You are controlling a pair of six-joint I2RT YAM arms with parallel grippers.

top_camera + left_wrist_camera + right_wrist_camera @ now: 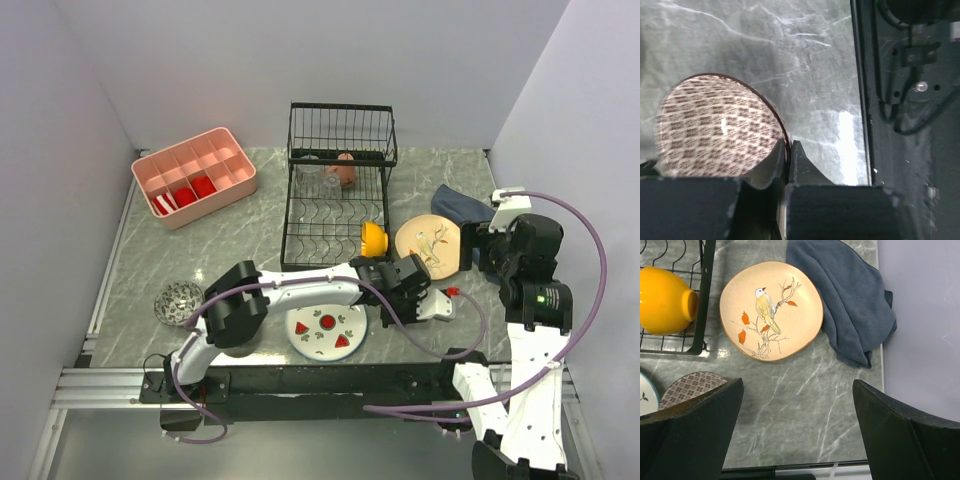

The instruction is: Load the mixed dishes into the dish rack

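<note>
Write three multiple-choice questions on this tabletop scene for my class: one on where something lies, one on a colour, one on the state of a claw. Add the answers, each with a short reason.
1. Where is the cream bird plate?
A. Flat on the table, between the dish rack and the blue cloth
B. Upright in a slot
C. Stacked on another plate

2. What colour is the bowl lying on its side at the rack's corner?
A. Green
B. Orange
C. Black

3. What is the left claw doing?
A. Standing wide open
B. Holding a spoon
C. Shut on the rim of the brown patterned bowl

Answers: A, the right wrist view shows it lying flat beside the cloth; B, its glaze is plainly orange; C, the two fingers pinch the rim between them.
</note>
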